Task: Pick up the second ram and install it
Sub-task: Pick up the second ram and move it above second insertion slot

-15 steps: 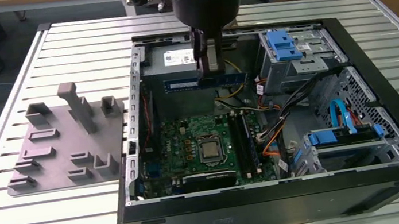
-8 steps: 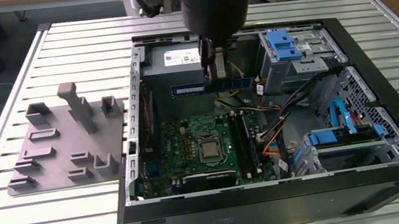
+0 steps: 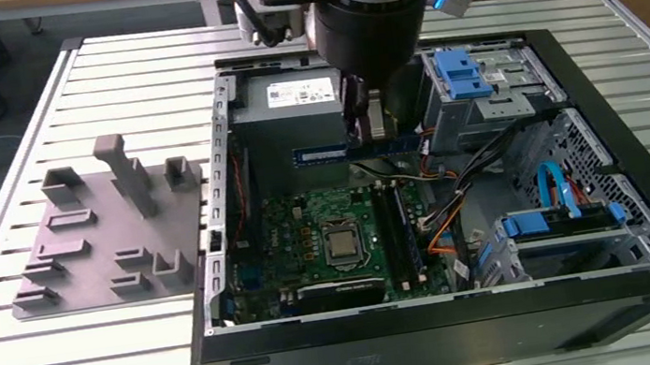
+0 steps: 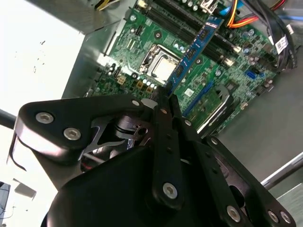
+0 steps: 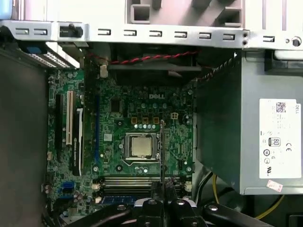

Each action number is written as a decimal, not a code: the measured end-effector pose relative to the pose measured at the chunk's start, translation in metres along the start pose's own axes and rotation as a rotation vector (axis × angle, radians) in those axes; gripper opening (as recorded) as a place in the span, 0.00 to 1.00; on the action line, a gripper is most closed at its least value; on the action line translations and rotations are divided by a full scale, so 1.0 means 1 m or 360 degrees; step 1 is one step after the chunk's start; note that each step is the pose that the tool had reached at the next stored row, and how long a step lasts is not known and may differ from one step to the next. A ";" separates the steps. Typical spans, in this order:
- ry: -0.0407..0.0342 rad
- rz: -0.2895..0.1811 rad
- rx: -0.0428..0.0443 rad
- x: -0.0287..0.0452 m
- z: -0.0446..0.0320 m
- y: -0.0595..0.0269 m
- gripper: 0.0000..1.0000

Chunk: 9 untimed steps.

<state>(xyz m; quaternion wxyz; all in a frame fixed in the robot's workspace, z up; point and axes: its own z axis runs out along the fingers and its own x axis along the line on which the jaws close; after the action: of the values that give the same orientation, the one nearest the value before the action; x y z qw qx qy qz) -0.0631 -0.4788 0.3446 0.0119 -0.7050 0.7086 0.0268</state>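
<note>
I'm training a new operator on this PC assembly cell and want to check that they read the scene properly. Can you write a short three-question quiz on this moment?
1. True or false: the gripper is shut on the second ram, holding it over the open computer case.
2. Where is the grey tray? A) inside the case; B) outside the case, on the exterior view's left; C) on the power supply.
3. Which square silver part sits in the socket on the motherboard?

Key: 1 true; 2 B; 3 the processor chip.
</note>
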 end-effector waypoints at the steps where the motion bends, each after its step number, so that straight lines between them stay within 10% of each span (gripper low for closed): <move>1: 0.0000 0.0000 0.0000 0.0004 0.0012 -0.0022 0.14; 9: 0.0000 0.0000 0.0000 0.0062 0.0113 -0.0156 0.14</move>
<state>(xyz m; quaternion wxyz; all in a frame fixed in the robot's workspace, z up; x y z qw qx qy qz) -0.0478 -0.4844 0.3327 0.0119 -0.7049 0.7087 0.0269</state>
